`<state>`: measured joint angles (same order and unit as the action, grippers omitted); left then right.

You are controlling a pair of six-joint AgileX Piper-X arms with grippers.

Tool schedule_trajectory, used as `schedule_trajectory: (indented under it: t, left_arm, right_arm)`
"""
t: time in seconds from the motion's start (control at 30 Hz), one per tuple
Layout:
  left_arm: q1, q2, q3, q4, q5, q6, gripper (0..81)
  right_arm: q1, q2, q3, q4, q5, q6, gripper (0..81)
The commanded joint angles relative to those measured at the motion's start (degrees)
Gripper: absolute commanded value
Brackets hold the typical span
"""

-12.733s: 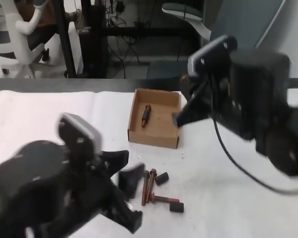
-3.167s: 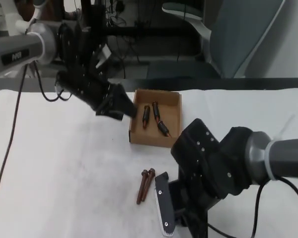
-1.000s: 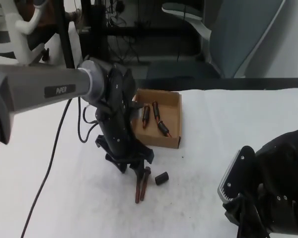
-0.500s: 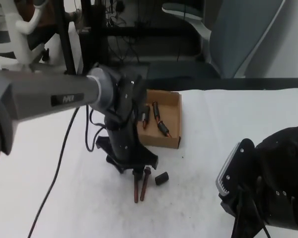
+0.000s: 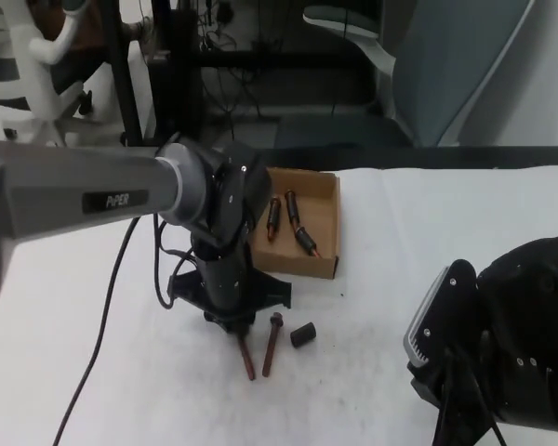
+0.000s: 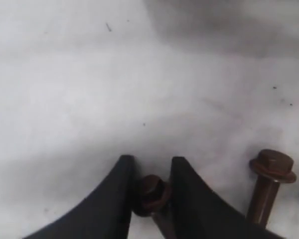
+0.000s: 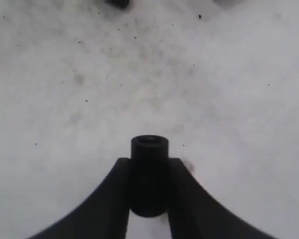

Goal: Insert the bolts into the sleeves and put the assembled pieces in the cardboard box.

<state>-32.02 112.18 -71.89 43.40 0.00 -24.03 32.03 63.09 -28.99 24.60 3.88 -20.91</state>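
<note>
My left gripper [image 6: 149, 172] is shut on the head end of a brown bolt [image 6: 152, 191], down at the white bench cloth in front of the cardboard box [image 5: 327, 262]. The held bolt [image 5: 245, 356] slants out below the left arm [image 5: 225, 269]. A second brown bolt [image 6: 267, 186] [image 5: 272, 342] lies loose beside it. A black sleeve [image 5: 302, 334] rests on the cloth just right of that bolt. My right gripper [image 7: 149, 167] is shut on another black sleeve [image 7: 149, 174], held above the cloth at the front right. Three assembled pieces [image 5: 291, 219] lie inside the box.
The right arm's bulky wrist [image 5: 502, 353] fills the front right corner. A cable [image 5: 107, 307] trails from the left arm across the left of the cloth. Chairs and a dark frame stand beyond the bench's far edge.
The left arm came down from the box to the two loose bolts and shut on one; that bolt now slants away from the other. The right arm has stayed at the front right.
</note>
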Motion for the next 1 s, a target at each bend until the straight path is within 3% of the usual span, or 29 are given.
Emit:
schedule_trajectory:
  t: [0.0,0.23,0.43,0.7,0.97]
  left_arm:
    - [-0.99,2.10,1.71,2.45,4.17,-1.42,1.4]
    - [-1.63,-0.48,1.92,-3.42,2.44,5.80,1.7]
    - [-3.75,-9.84,5.18,-18.02,0.73,15.12,1.7]
    - [-8.82,-22.14,16.09,-44.65,1.97,21.47,1.7]
    - [-14.11,-26.75,27.67,-62.24,6.05,21.47,1.7]
  right_arm:
    - [-0.23,-0.64,-0.04,-1.94,-1.93,-0.04,0.6]
    - [-0.23,-0.64,0.15,-7.24,-9.82,6.63,0.6]
    - [2.06,-0.64,4.62,-19.16,-18.53,11.55,0.6]
    - [6.50,-0.64,13.08,-38.82,-16.89,21.88,0.6]
    - [7.09,-0.64,14.46,-48.09,-10.25,22.03,0.6]
